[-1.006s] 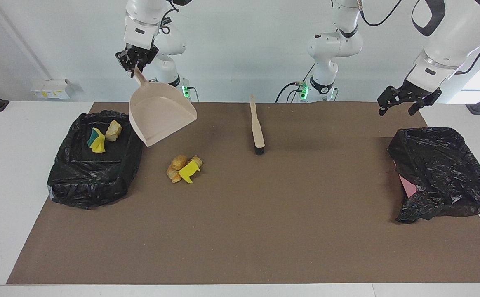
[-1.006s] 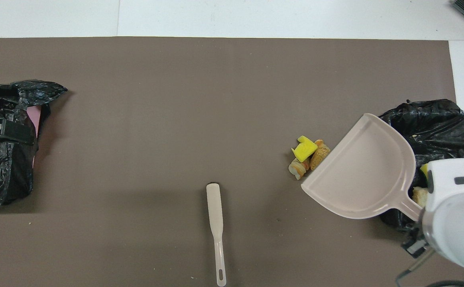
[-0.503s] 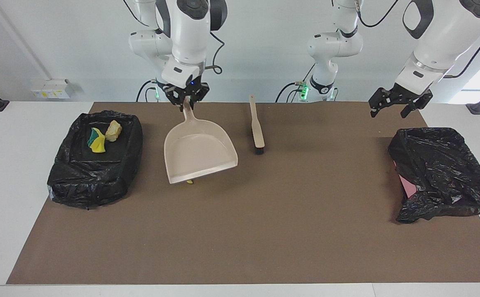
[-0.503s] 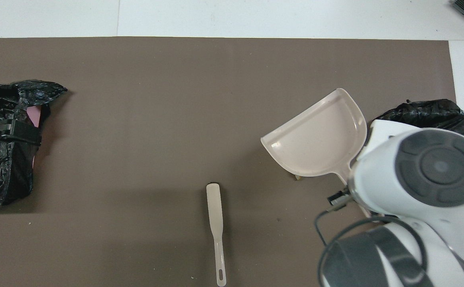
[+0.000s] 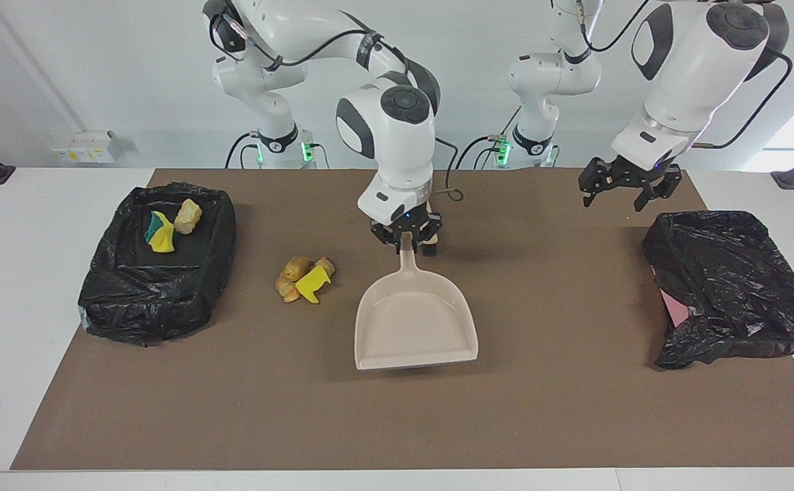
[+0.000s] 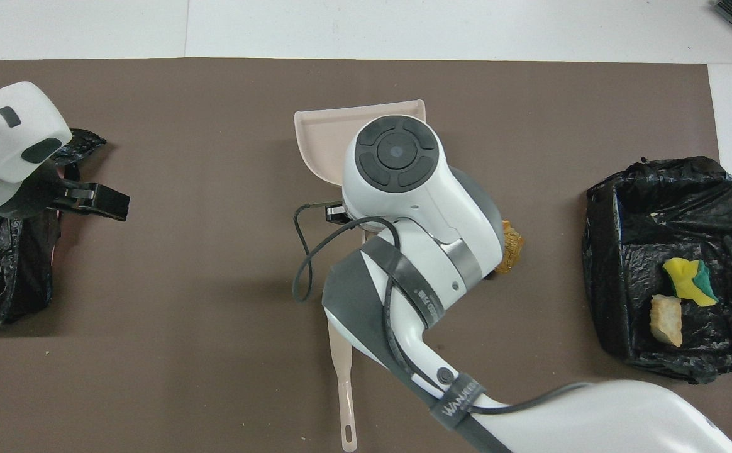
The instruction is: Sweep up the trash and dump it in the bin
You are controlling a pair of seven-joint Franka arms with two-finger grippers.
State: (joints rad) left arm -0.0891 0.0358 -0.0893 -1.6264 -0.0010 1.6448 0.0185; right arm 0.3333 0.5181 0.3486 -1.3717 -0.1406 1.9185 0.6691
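Swung from over the bin to mid-mat — beige plastic dustpan (image 5: 416, 322), uncovering the trash pile (image 5: 303, 278).
Right gripper (image 5: 407, 236) is clamped on its handle; left gripper (image 5: 621, 189) hovers, fingers apart.

A robotics lab: two white arms (image 5: 397, 123) mounted at a mat-covered table (image 5: 574, 409), bare walls.

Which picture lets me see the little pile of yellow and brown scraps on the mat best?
The facing view: the pile of scraps lies in the open on the brown mat, beside the dustpan. In the overhead view the right arm covers nearly all of it; only one orange-brown lump peeks out.
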